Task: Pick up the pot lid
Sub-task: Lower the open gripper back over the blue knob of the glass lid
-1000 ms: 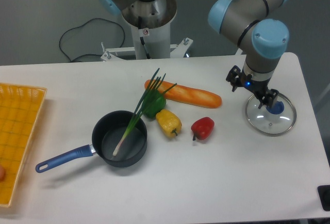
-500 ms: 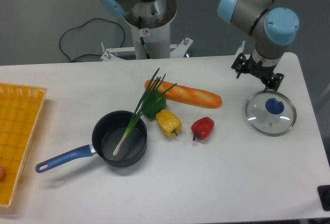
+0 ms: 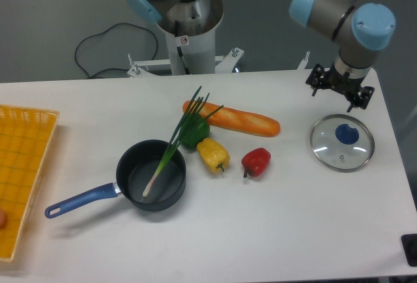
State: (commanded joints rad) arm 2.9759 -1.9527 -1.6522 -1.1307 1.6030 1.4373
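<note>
One round lid (image 3: 331, 151), clear, blue knob (image 3: 347, 134)

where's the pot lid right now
The pot lid lies at the right of the camera view, right of the red pepper, with the open tool just above it in the picture.

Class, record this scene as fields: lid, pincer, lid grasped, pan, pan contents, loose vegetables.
Lid: clear round lid with blue knob, on the white table
Pincer: metal two-finger pincer, open
Lid grasped: no
Pan: round black pan, blue handle
Pan contents: part of the long green stalks
Loose vegetables: green pepper, yellow pepper, red pepper
</note>
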